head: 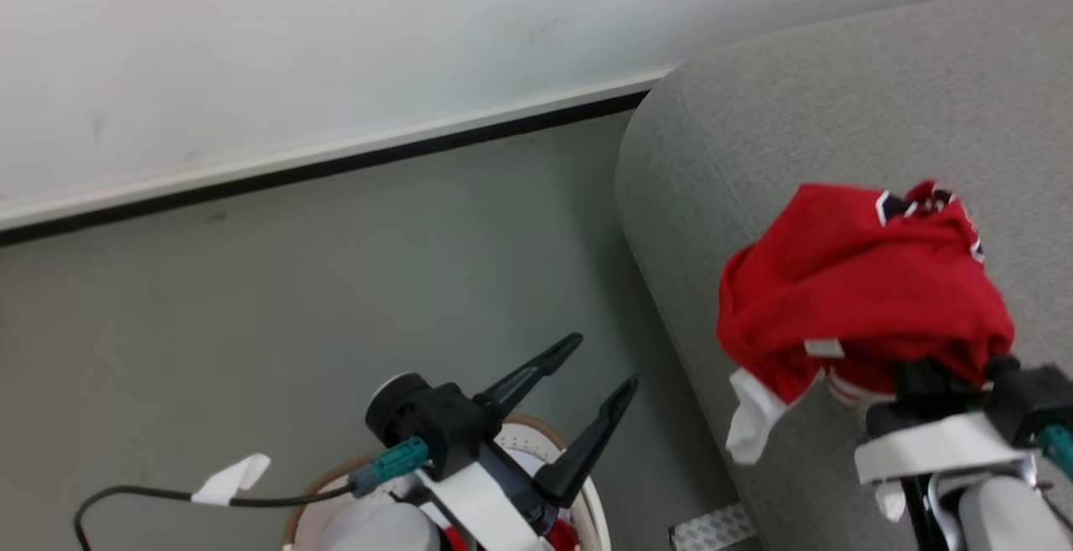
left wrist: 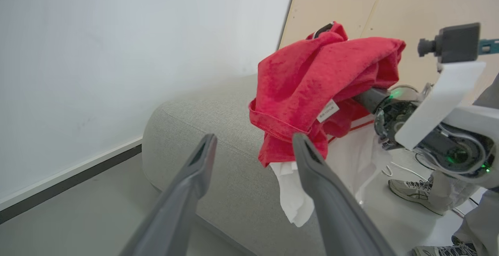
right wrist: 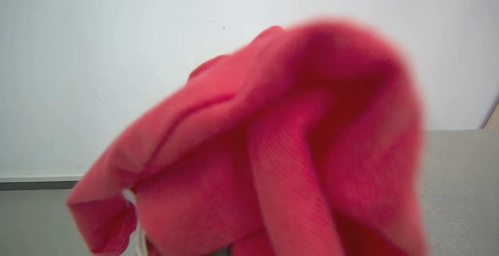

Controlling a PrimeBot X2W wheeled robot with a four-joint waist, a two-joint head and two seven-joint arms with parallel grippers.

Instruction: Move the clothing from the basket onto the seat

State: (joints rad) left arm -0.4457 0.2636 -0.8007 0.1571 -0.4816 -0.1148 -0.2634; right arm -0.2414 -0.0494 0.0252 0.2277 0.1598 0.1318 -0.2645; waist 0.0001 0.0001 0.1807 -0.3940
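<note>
I was in the carrying step of the task. My right end effector (head: 926, 379) was clamped on the soft red garment with a white sleeve and striped trim (head: 855, 283). The cloth lay over its fingers like a hood, so the fingers themselves were covered. The bundle hung in the air around and ahead of this end effector, over the large grey woven-fabric seat with a rounded edge (head: 838, 98). The white sleeve dropped below the end effector, and I could not tell if it touched the fabric. In the right wrist view the garment (right wrist: 273, 150) was blurred, just in front of the end effector, with the seat (right wrist: 460, 178) beyond it.

My left end effector (head: 603, 361) had its fingers wide apart and held nothing. It hovered over the oval white plastic basket with a brown rim (head: 545, 427), which was just below and behind it. A small piece of red showed inside the basket near that wrist, so I judged that more clothing waited there.

The next move, as I judged it, called for lowering the right end effector toward the seat, well inside the rounded edge, and then parting the fingers. Because the cloth was draped over the fingers, it could cling to them. The pull back should therefore be slow and away from the bundle.
</note>
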